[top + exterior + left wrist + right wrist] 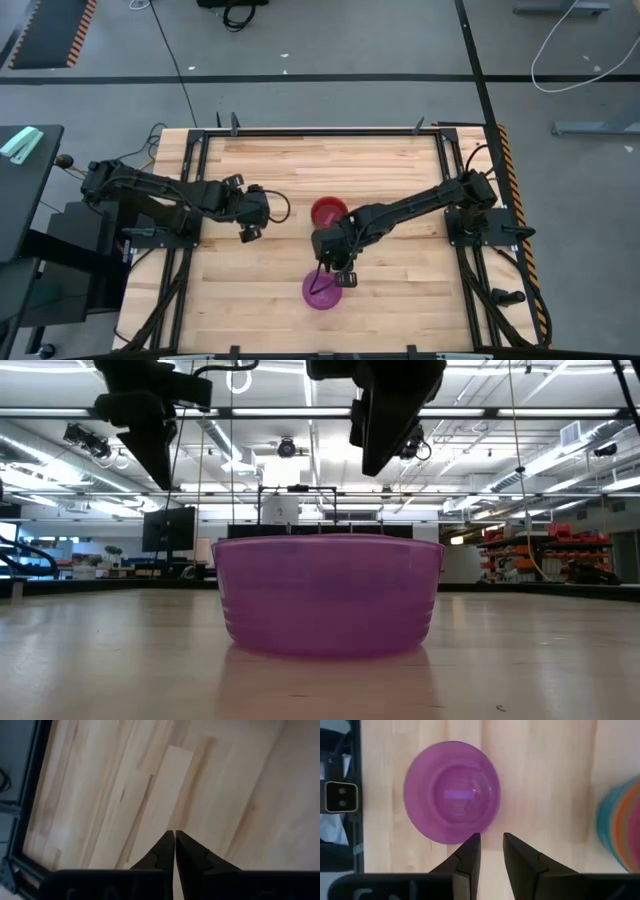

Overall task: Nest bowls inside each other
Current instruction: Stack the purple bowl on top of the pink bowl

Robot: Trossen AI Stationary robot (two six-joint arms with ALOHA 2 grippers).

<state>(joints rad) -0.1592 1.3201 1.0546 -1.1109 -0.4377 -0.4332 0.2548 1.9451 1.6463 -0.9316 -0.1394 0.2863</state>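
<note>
Pale wooden table fills the middle of the high view, with the right arm reaching in from the right and the left arm waiting at centre left, its left gripper clenched shut on nothing. Just above centre sits the stack of bowls, pink-red on top. Below it the right gripper hangs with jaws parted and empty above the purple bowl.

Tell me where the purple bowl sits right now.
The small round purple plastic bowl sits alone on the wooden table near its front edge, just beyond the right gripper, apart from the red-topped stack of bowls behind it.
</note>
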